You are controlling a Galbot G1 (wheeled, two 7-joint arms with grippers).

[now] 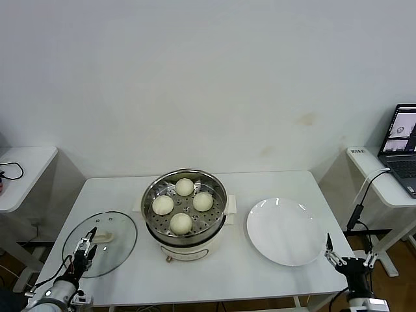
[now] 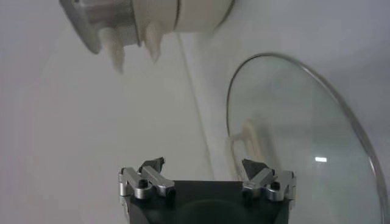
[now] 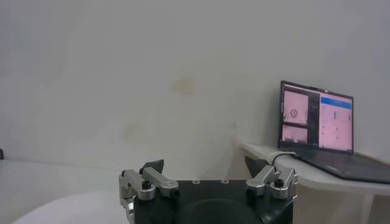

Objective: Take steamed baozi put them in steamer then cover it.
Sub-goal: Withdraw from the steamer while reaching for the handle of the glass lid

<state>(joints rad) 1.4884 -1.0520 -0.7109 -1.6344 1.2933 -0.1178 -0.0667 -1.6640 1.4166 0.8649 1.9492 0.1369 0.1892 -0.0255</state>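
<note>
Baozi (image 1: 181, 223) fill the steamer (image 1: 150, 218) in our head view only; wrist views show left tool (image 2: 203, 168) open over cover (image 2: 317, 128), right tool (image 3: 205, 168) open.

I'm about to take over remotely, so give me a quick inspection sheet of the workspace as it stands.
Surface: white table, bare at the front between pot and plate.
Job's things: four baozi already in the steamer; glass cover lies flat on the table on the robot's left, steamer uncovered.
Clutter: empty white plate to the right of the steamer.
Hands: left hand open, at the cover's handle, holding nothing; right hand open, empty, raised near the table's right front corner.
Cables: black cable on the left side table; charger lead hanging from the laptop.
Surroundings: open laptop on a right side table; plain white wall.
</note>
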